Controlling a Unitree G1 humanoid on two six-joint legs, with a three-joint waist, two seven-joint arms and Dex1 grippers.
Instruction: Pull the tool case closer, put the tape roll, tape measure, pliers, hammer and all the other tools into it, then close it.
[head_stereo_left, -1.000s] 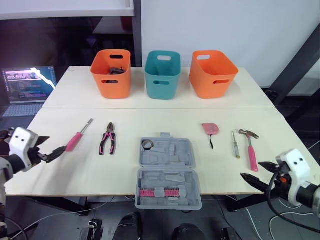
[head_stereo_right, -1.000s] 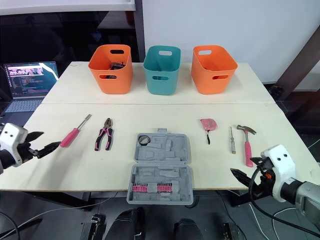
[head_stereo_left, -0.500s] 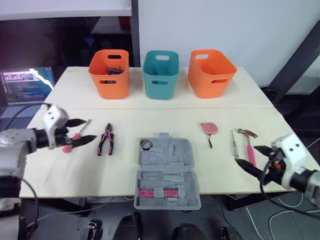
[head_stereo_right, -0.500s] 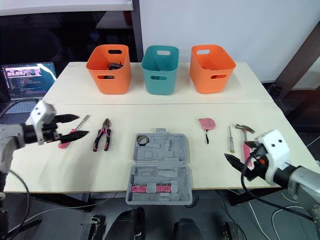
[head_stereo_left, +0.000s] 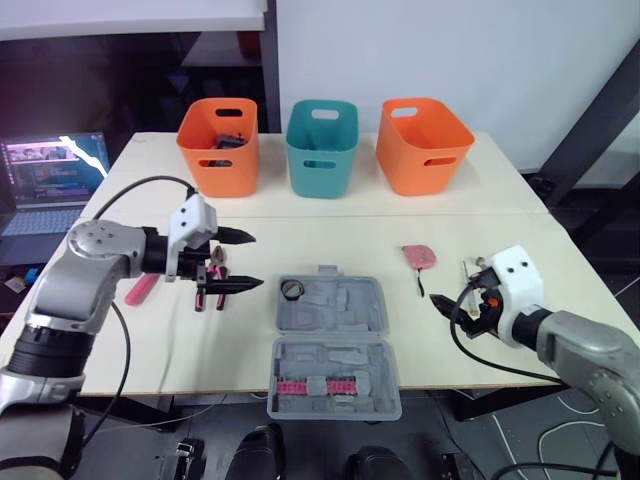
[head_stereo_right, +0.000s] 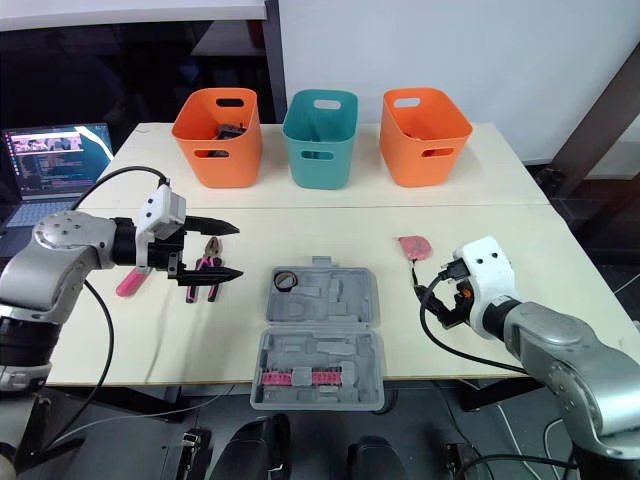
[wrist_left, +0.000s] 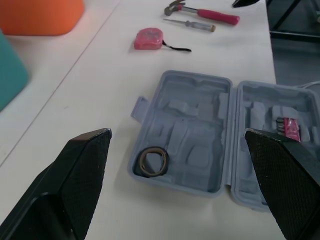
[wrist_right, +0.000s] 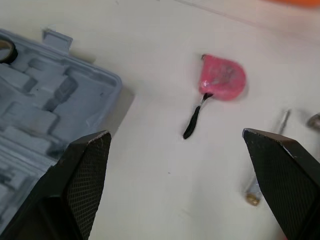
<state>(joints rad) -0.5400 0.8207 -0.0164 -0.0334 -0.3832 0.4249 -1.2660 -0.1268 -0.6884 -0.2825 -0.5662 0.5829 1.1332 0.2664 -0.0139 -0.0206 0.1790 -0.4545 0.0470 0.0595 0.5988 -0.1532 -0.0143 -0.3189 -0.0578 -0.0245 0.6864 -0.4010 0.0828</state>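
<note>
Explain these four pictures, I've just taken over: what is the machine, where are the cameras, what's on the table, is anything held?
It is a two-armed humanoid robot. The two wide pictures come from its head; the two close ones from its wrists, looking between black fingers. On the table lies an open tool case with a tape roll inside. Around it: pliers, pink screwdriver, tape measure, hammer, slim screwdriver. The left gripper and right gripper are open and hold nothing.

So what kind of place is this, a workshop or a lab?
Probably a robotics test lab: an open grey tool case on a plain table, a row of plastic bins behind it, and a laptop with its screen lit beside the table.
</note>
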